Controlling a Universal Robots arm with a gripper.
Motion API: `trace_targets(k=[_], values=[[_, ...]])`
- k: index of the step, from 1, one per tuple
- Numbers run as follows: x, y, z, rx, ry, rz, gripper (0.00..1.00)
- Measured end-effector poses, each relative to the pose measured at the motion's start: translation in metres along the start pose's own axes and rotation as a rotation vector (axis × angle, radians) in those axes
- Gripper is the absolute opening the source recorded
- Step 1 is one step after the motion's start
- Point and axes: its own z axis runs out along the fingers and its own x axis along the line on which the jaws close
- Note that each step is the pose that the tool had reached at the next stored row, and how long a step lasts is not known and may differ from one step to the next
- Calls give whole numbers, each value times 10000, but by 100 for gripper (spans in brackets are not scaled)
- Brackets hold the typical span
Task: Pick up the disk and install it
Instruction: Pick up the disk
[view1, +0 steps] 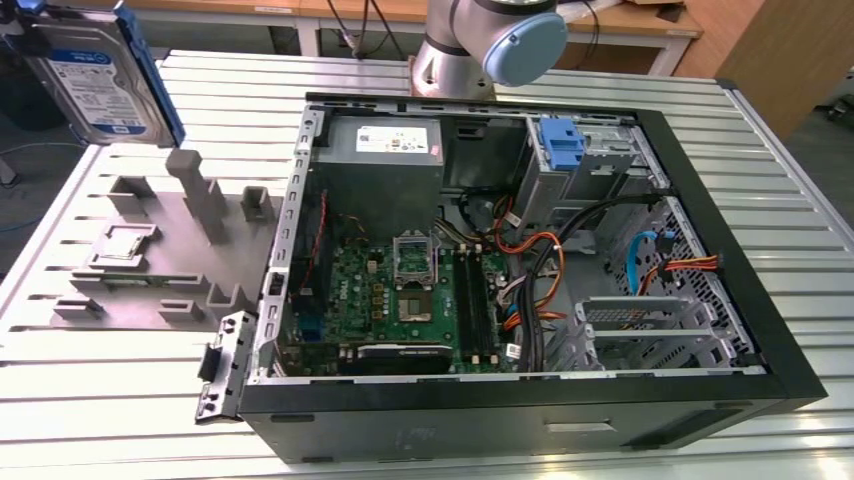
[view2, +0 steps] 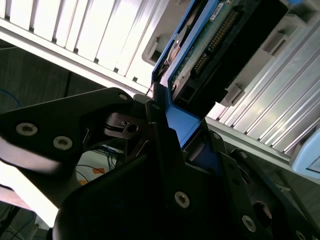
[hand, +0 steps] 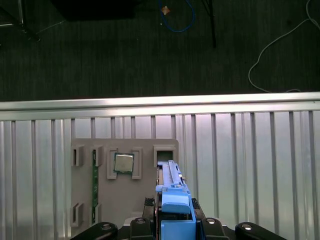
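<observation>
Hand (view2: 181, 128) clamps the disk (view1: 96, 75) by one end, held in mid-air.

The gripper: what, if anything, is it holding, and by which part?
The flat silver hard drive in its blue plastic bracket, clamped at the bracket's end.
</observation>
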Motion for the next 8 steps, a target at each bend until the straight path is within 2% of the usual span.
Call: trace_targets(k=[8], values=[[0, 0, -24, 0, 0, 0, 36]])
